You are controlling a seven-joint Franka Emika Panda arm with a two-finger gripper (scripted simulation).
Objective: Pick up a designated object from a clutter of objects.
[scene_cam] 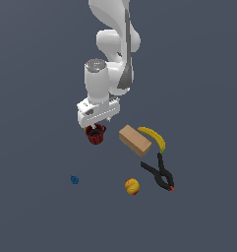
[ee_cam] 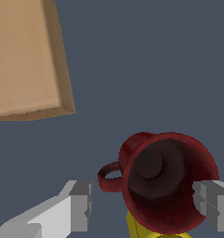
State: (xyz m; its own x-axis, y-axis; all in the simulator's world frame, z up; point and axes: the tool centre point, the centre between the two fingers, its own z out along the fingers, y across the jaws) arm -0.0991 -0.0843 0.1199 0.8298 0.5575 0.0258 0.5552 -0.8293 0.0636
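Observation:
The dark red mug stands upright, its loop handle and dark inside showing in the wrist view. My gripper is lowered over it and open. In the wrist view the gripper has its fingers on either side of the mug. One finger stands apart from the mug, beside the handle. The other finger is at the mug's rim. A bit of the yellow cup shows past the mug's edge in the wrist view. The cup is mostly hidden in the exterior view.
A tan wooden block lies to the exterior view's right of the mug and also shows in the wrist view. Beyond it lie a banana and a black clamp. An orange-red fruit and a tiny blue piece sit nearer the front.

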